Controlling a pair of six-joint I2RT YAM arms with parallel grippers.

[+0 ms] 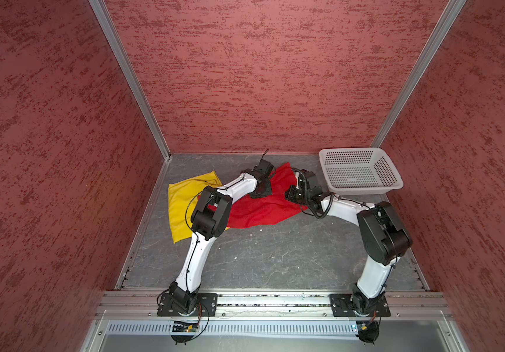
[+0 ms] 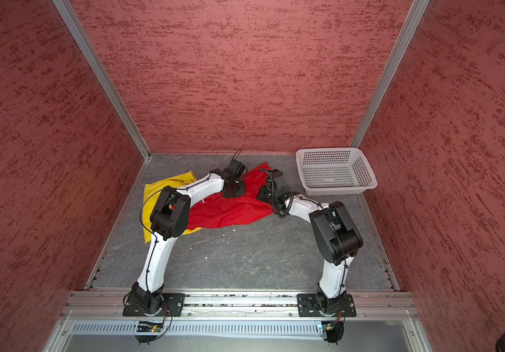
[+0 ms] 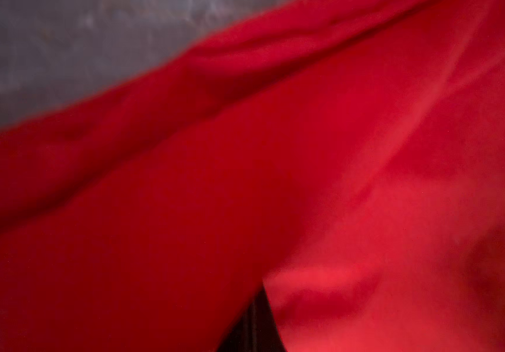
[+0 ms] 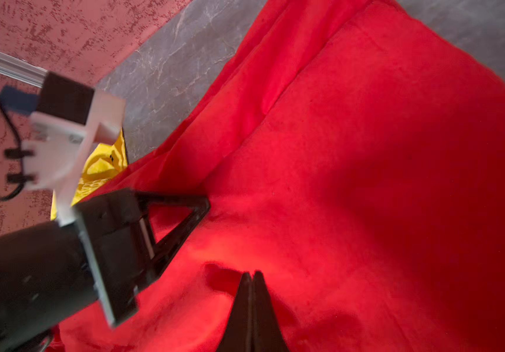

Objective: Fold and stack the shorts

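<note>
- Currently the bright red cloth shorts [image 1: 260, 210] lie rumpled on the grey marbled tabletop [image 1: 260, 259], one edge overlapping the bright yellow cloth shorts [image 1: 181, 207].
- Left gripper [image 4: 206, 203] is clamped on red fabric and right gripper is shut and empty above it, near each other.
- Risk: thin pinch may slip on lifting, and the overlap may drag the yellow pair askew.

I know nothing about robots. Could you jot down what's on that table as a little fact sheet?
surface: grey marbled table
clothes: red shorts, spread out, overlapping one edge of the yellow shorts
left gripper: shut, pinching the red shorts
right gripper: shut, empty, above the red shorts
container: white perforated basket, empty, back right corner
folding: not yet done
</note>
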